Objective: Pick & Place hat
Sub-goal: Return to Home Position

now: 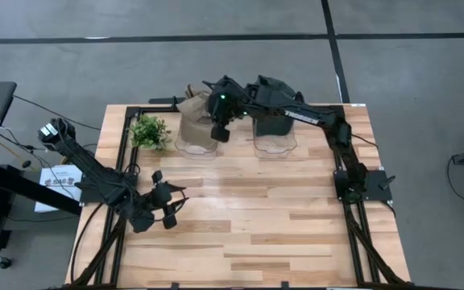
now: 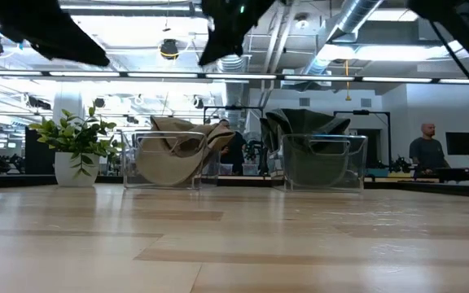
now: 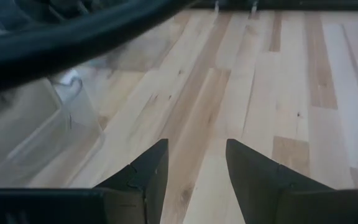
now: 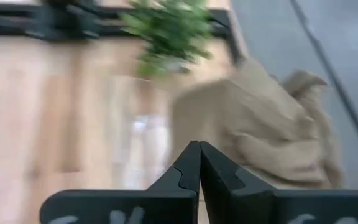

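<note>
A tan hat lies crumpled in a clear bin at the table's far side, and part of it hangs over the bin's far rim. In the low view the tan hat fills that bin. A dark green hat sits in a second clear bin to its right. My right gripper hovers over the tan hat's bin, well above it in the low view. It is shut and empty, with the tan hat beyond its tips. My left gripper waits open over the near-left boards.
A small potted plant stands left of the tan hat's bin, close to the right arm's reach. Black frame rails run along the table's edges. Bare wooden boards lie between the bins and the near edge. A person stands far behind the table.
</note>
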### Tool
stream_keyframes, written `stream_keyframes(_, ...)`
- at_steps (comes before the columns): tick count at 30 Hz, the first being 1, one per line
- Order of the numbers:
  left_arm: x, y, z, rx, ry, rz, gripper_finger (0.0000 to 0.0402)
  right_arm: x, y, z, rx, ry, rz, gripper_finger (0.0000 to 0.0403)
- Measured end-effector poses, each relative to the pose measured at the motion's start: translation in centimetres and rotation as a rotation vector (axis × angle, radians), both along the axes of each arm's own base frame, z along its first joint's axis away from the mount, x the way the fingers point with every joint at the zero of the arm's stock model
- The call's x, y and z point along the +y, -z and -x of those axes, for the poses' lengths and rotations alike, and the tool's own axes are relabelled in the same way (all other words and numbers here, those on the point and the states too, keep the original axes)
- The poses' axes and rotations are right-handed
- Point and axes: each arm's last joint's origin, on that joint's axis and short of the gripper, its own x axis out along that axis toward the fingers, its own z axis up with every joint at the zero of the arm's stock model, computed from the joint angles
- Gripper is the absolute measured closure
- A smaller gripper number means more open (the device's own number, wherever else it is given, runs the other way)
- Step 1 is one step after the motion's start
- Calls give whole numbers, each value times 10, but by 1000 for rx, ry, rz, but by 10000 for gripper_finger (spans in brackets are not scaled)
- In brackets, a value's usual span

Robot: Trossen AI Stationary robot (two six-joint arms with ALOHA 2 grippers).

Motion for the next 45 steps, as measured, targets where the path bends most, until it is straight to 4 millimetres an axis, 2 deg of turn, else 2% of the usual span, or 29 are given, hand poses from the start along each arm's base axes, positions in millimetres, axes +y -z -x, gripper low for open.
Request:
stream_keyframes(5, -15, -3, 14, -73, 30, -66, 243, 34, -17, 14, 28, -101, -94, 403)
stream_keyframes(9, -27, -6, 22, -97, 98, -29, 243, 61, -22, 28, 76, -138, -176, 403)
stream_keyframes(12, -33, -6, 26, -89, 154, 10, 243, 89, -26, 44, 50, -173, -202, 403)
stream_keyframes(15, -35, -7, 26, -87, 175, 41, 243, 120, -20, 65, -10, -215, -231, 403)
stream_keyframes(18, -35, -8, 24, -99, 168, 57, 243, 149, -9, 95, -117, -257, -260, 403)
stream_keyframes(21, -35, -7, 17, -117, 144, 68, 243, 173, 13, 132, -235, -251, -256, 403)
stream_keyframes(25, -32, -7, -4, -137, 125, 52, 243, 195, 50, 191, -371, -221, -267, 403)
stream_keyframes(29, -22, -11, -31, -175, 169, 96, 243, 205, 91, 247, -503, -179, -297, 403)
stream_keyframes(34, -13, -25, -50, -279, 271, 139, 243, 208, 133, 300, -639, -192, -377, 403)
stream_keyframes(39, 3, -36, -41, -335, 224, 133, 243, 205, 174, 331, -615, -240, -438, 403)
stream_keyframes(43, 19, -29, -17, -370, 216, 188, 243, 202, 197, 344, -634, -184, -452, 403)
stream_keyframes(45, 29, -22, -2, -395, 210, 224, 243, 202, 199, 347, -628, -149, -452, 403)
